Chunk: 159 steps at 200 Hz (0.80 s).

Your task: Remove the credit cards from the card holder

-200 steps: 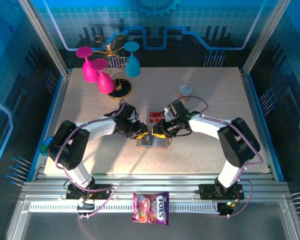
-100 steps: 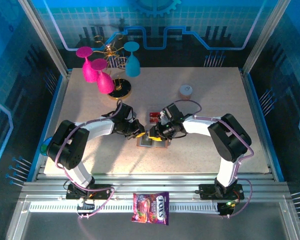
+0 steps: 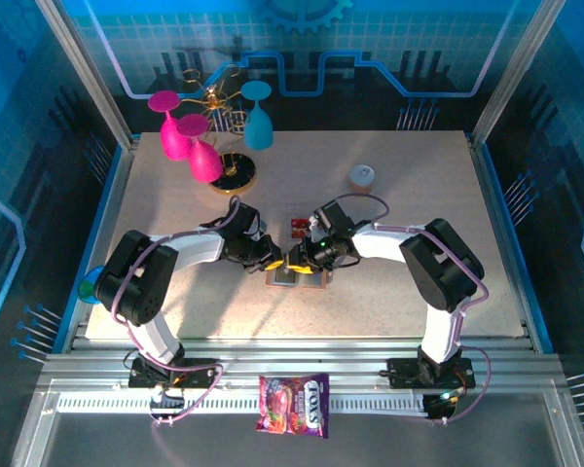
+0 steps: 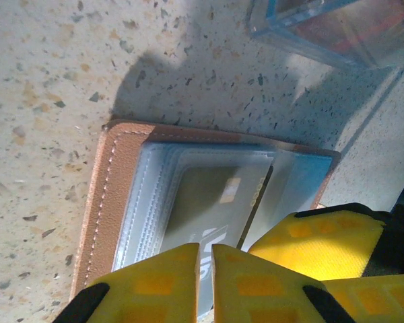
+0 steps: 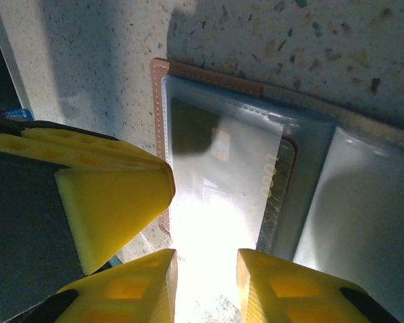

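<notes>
The tan-brown card holder (image 3: 298,278) lies open on the table between both grippers. Its brown edge (image 4: 111,202) frames clear pockets, and a dark credit card (image 4: 209,198) sits inside one pocket (image 5: 222,175). My left gripper (image 4: 206,272) is nearly shut, its yellow tips down over the pocket's near edge. My right gripper (image 5: 205,286) is open above the same card, which glares white between its fingers. The left gripper's finger (image 5: 111,202) shows beside it. A red card (image 3: 299,228) lies on the table just behind the holder, under a clear cover (image 4: 337,27).
Pink and blue wine glasses (image 3: 190,141) hang on a round-based stand at the back left. A small grey puck (image 3: 362,175) sits back right. A candy packet (image 3: 294,404) lies on the front rail. A green-blue object (image 3: 90,287) sits at the left edge.
My right gripper has moved left and closer over the card holder, with its elbow drawn in. The left gripper has shifted slightly and stays at the holder's left side.
</notes>
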Available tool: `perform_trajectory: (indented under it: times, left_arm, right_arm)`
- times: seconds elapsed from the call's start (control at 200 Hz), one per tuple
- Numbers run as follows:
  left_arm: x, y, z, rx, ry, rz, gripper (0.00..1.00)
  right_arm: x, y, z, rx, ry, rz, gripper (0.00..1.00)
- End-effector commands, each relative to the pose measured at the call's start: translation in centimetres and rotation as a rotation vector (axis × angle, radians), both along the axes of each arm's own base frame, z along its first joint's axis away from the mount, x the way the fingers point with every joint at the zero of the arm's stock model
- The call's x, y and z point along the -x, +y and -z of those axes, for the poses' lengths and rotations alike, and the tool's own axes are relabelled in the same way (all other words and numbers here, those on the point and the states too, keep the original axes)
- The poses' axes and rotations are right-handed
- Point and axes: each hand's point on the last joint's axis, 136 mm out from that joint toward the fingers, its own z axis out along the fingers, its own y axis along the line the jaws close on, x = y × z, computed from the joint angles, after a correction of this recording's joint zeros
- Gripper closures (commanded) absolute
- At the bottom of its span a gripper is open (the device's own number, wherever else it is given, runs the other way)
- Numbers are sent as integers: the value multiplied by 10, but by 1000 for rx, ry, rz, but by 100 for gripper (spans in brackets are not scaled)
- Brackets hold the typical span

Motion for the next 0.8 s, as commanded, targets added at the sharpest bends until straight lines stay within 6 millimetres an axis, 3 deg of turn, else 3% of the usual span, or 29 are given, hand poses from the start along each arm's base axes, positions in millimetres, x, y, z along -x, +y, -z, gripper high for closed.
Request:
perform_trajectory:
  times: [0.0, 0.79]
  left_arm:
    - [7, 1, 7, 8, 21, 30, 86]
    - [12, 3, 14, -2, 39, 36, 86]
  right_arm:
    - [1, 6, 1, 10, -3, -13, 69]
    - [5, -4, 10, 93, 3, -34, 68]
